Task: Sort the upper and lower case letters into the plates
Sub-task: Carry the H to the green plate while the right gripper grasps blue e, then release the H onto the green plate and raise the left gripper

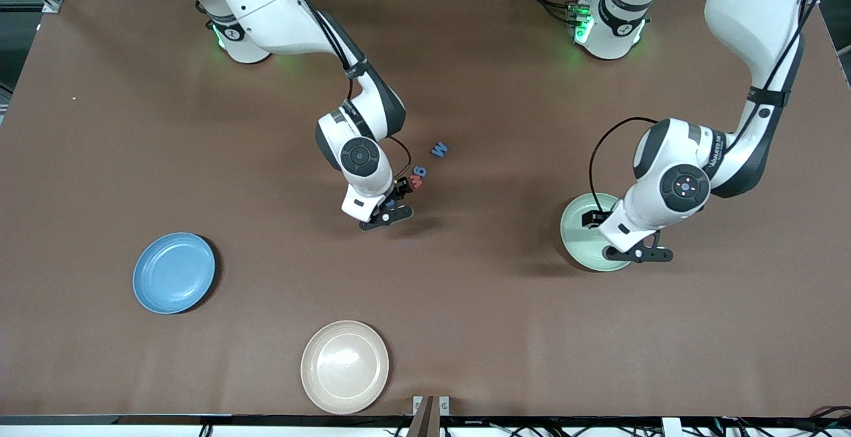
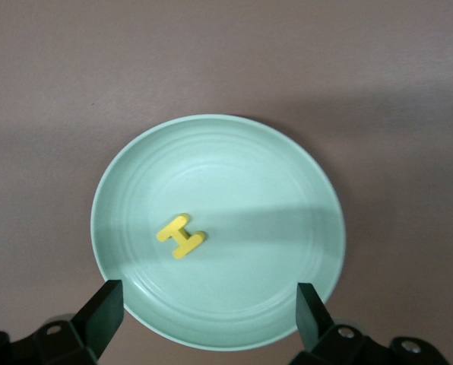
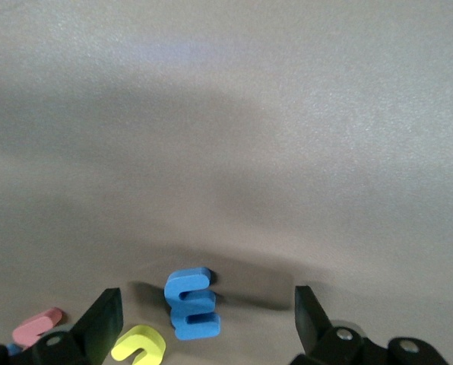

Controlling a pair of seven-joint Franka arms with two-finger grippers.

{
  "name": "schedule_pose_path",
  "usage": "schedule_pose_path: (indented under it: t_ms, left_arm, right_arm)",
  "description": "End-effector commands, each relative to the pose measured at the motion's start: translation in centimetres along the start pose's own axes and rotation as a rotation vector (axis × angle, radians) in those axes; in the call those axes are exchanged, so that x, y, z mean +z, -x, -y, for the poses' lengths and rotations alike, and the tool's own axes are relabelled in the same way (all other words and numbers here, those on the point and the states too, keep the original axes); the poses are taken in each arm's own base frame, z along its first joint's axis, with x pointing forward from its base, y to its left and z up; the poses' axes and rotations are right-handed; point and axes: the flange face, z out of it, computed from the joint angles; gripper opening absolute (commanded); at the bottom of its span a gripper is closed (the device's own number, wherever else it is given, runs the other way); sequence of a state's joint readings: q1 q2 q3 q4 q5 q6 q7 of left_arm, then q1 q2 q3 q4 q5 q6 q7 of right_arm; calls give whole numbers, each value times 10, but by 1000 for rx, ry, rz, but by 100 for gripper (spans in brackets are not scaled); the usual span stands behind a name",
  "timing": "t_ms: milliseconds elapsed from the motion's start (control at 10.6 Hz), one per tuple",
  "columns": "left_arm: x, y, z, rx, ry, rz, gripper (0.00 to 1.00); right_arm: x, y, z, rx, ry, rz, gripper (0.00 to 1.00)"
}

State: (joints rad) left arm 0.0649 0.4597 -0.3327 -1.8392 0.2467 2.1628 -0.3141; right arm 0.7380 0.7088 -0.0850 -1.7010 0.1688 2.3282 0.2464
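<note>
Fingers [image 2: 105, 315] spread, left gripper [image 2: 210, 319] over green plate [image 2: 302, 175].

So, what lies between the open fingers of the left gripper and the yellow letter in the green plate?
Nothing but bare plate. In the left wrist view the left gripper hangs open above the pale green plate, and the yellow letter H lies alone in it, untouched.

My desk [image 1: 465, 304] wears a matt brown cover, smooth and paper-like, with only a soft sheen under the lights. The round pale green plate [image 2: 287, 190] below my left arm looks like smooth, faintly glossy plastic with fine concentric rings, and the small yellow letter H [image 2: 181, 236] on it looks matt and foam-like. My black jaws look like matt plastic, and the chunky blue letter [image 3: 191, 303] looks like soft matt foam.
</note>
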Motion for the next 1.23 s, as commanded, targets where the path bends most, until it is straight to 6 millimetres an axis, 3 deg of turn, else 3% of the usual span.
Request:
schedule_pose_path:
  t_ms: [0, 94, 189, 283, 377, 755, 943, 1132]
  left_arm:
    - [-20, 10, -20, 15, -16, -11, 100]
    - [-23, 12, -31, 27, -14, -16, 100]
    - [-29, 17, -43, 16, -18, -23, 100]
    - [-34, 21, -49, -2, -27, -11, 100]
    - [-38, 27, -59, -4, -35, 6, 100]
    - [-59, 38, -87, 4, -25, -22, 100]
    - [-66, 51, -119, 3, -8, -29, 100]
    - [-73, 65, -154, 32, 10, -36, 100]
  right_arm:
    - [-3, 7, 2, 7, 21, -3, 100]
    - [-1, 8, 3, 3, 23, -2, 100]
    - [-1, 8, 3, 1, 25, -3, 52]
    - [-2, 8, 3, 4, 25, -4, 11]
    - [-2, 8, 3, 12, 26, -5, 4]
    - [-3, 7, 1, 17, 24, -9, 0]
    - [-18, -5, -28, 55, 38, -29, 0]
    - [-53, -18, -79, 78, 74, -45, 0]
